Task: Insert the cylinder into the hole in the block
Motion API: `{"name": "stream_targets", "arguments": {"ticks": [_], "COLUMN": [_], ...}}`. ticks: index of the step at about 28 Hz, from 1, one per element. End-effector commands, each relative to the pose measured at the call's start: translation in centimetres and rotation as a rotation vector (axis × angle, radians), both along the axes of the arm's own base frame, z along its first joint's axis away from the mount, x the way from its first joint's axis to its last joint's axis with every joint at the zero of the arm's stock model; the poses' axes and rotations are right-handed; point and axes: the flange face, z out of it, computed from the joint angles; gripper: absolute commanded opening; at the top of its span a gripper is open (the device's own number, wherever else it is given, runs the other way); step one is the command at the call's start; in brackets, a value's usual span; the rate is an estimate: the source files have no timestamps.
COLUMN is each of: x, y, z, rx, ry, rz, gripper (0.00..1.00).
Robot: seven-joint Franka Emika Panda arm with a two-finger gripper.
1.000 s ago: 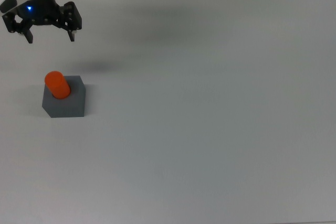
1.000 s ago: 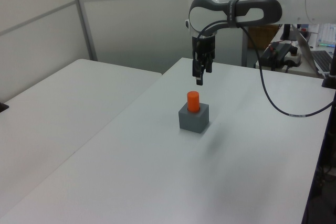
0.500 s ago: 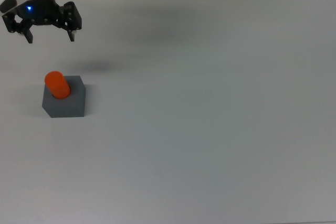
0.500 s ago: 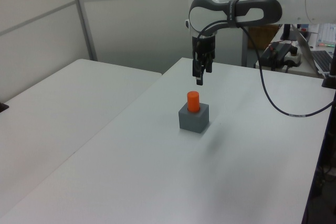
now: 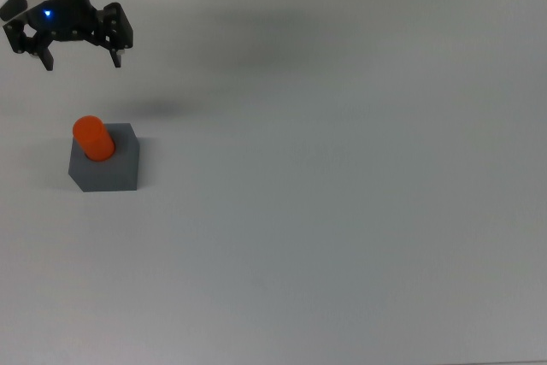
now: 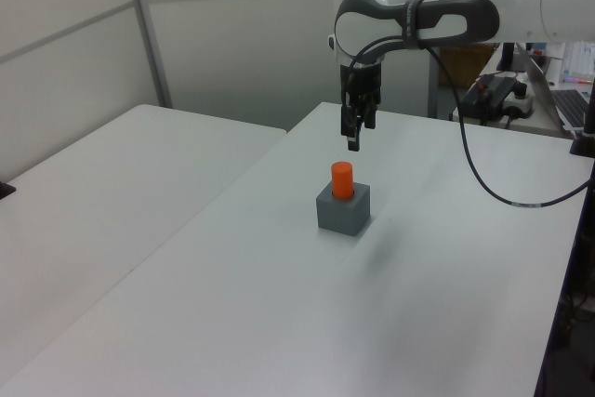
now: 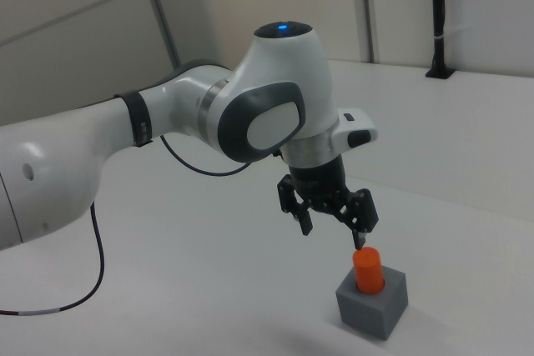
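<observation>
The orange cylinder (image 5: 92, 138) stands upright in the grey block's (image 5: 109, 169) top recess, on the white table (image 5: 342, 177). Above it, clear of both, the gripper (image 5: 81, 61) hangs with fingers spread wide, holding nothing at all.

A black cable (image 6: 483, 174) hangs over the white table (image 6: 279, 323).
</observation>
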Motion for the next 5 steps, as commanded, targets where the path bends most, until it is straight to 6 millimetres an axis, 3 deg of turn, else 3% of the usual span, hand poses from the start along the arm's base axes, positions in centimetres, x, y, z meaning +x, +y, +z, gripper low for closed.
{"name": "stream_targets", "arguments": {"ticks": [1,5], "x": [-0.66,-0.66], "y": [0.04,0.04], "z": [0.57,0.57], "rx": [-0.013,-0.013], "ry": [0.027,0.027], "rz": [0.013,0.013], "gripper": [1.0,1.0]}}
